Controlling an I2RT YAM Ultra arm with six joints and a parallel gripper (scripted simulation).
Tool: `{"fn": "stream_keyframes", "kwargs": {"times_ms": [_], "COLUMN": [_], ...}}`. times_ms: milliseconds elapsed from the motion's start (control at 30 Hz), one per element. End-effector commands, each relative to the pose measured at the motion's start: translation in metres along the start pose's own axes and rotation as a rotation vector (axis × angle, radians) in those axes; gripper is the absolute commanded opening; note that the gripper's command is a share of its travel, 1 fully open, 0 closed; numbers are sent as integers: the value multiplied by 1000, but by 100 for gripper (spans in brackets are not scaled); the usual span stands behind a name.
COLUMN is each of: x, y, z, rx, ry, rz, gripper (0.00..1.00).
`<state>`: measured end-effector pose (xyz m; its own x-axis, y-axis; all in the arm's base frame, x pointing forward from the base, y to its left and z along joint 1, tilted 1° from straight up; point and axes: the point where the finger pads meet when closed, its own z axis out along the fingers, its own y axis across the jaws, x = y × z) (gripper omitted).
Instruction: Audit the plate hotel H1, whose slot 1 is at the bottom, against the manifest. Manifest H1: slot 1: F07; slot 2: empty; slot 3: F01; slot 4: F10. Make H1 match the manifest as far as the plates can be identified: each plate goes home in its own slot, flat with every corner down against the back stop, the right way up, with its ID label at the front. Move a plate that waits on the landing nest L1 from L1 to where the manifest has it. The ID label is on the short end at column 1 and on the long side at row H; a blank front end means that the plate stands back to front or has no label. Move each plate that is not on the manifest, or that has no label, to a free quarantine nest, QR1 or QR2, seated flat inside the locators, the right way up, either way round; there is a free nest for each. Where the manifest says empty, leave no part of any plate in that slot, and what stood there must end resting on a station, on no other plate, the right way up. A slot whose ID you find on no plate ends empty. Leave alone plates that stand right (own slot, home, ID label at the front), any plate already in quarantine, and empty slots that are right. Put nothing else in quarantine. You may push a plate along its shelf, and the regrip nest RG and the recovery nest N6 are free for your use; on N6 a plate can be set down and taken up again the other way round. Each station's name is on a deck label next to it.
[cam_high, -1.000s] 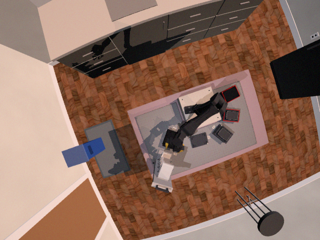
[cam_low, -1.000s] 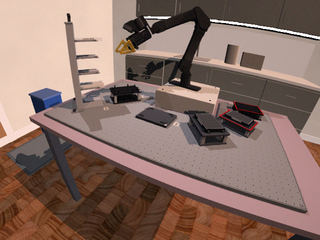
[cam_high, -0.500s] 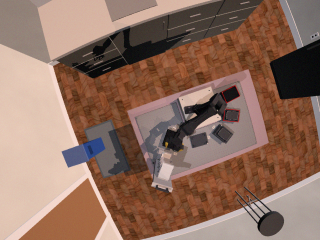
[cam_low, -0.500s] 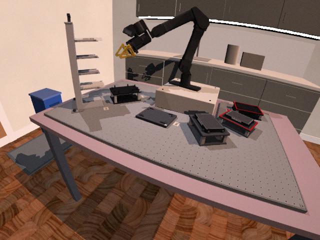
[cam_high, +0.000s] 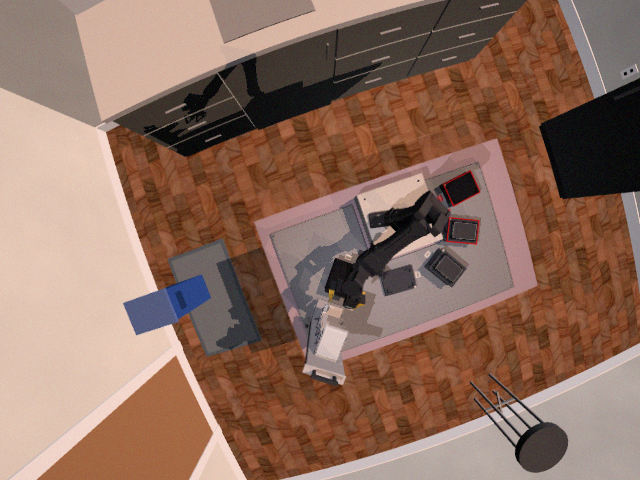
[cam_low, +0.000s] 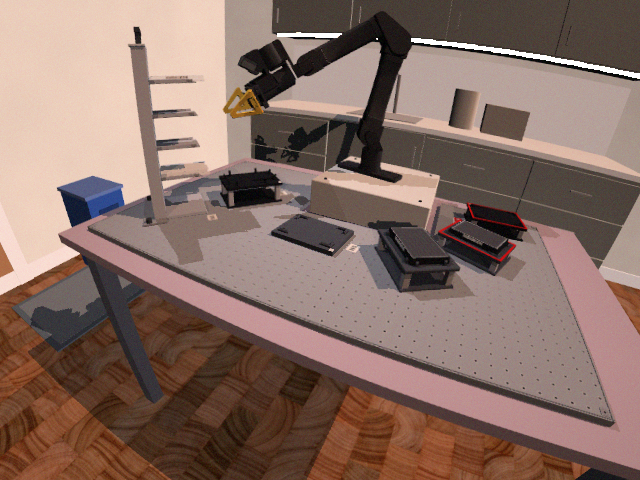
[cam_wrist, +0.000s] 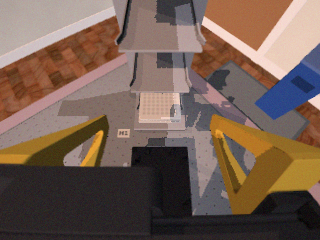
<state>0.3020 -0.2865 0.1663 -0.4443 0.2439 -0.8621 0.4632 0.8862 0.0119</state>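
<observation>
The plate hotel H1 (cam_low: 147, 129) stands at the table's left end with four shelves one above the other. My gripper (cam_low: 241, 103) is open and empty in the air in front of the hotel, at about the height of the upper shelves and apart from them. In the wrist view my yellow fingers frame two grey shelves (cam_wrist: 160, 72) and, below them, a white well plate (cam_wrist: 159, 107) on the lowest shelf. The overhead view shows a white plate (cam_high: 331, 343) on the top shelf. The ID label H1 is readable.
A black raised nest (cam_low: 250, 187) stands empty just below my gripper. A flat dark nest (cam_low: 312, 232) lies mid-table. A raised nest holds a dark plate (cam_low: 417, 245). One red-edged nest holds a dark plate (cam_low: 478, 235); the other (cam_low: 496, 215) is behind it. The arm's base block (cam_low: 374, 198) is at the back.
</observation>
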Motion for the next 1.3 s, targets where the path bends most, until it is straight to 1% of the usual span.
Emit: {"fn": "stream_keyframes", "kwargs": {"times_ms": [0,133,1267], "x": [-8,-10,-10], "y": [-1,-1,-1], "z": [2,7,7], "rx": [5,5,5], "ry": [-17,-17,-17], "rz": [-2,-2,-2], "gripper": [100,100,100]}}
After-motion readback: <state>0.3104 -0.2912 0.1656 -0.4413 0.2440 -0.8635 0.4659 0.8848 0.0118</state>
